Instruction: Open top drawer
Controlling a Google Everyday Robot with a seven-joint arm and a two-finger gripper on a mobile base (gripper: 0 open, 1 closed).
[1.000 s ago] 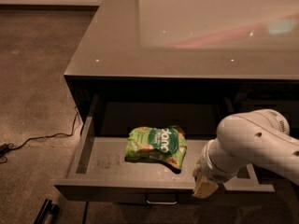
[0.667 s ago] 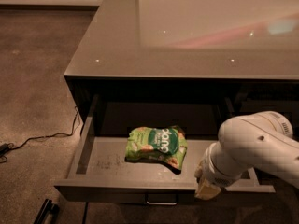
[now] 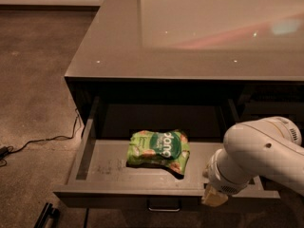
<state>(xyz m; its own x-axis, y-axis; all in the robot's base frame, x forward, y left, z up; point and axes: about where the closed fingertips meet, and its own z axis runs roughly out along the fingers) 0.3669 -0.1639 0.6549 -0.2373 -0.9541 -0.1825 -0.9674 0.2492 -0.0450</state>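
Note:
The top drawer [image 3: 95, 167] is pulled far out from under the glossy counter, its grey scuffed floor showing. Its flat front carries a small rectangular pull handle [image 3: 164, 205] at the centre bottom. A green snack bag [image 3: 159, 148] lies flat on the drawer floor near the middle. My white arm [image 3: 259, 153] reaches in from the right. The gripper [image 3: 213, 196] hangs at the drawer's front edge, right of the handle and apart from it, with only its pale tip showing.
The glossy grey counter top [image 3: 190, 37] spans the upper view. A dark cable [image 3: 42, 141] runs over the carpet at left. A dark bar-like part [image 3: 45, 215] lies at the bottom left by the drawer corner.
The arm and gripper have shifted slightly right and down along the drawer front. The drawer and the bag have moved slightly outward.

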